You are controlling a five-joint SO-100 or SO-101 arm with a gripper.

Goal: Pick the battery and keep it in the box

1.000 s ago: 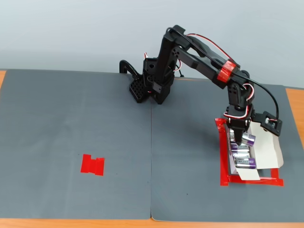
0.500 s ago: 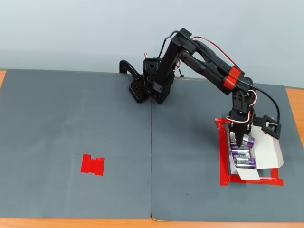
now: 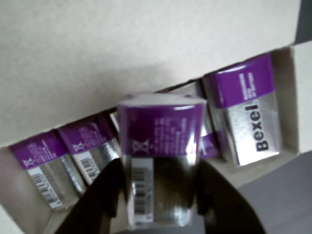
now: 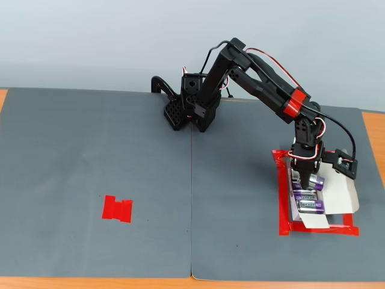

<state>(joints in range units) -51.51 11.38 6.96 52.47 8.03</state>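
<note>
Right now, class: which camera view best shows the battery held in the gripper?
The wrist view. The battery fills the frame between the gripper fingers, purple band and barcode legible, above the box. In the fixed view it is small, its purple end showing beside the finger.

— Where's the arm point(image 4: 258, 66)?
— Reaching out from the base toward the right of the fixed view, elbow high, forearm sloping down, wrist pointing steeply down.
— And the gripper point(image 4: 309, 180)?
— Low, fingers point(image 3: 105, 195) closed against both sides of a battery point(image 3: 161, 161) in the wrist view.
</note>
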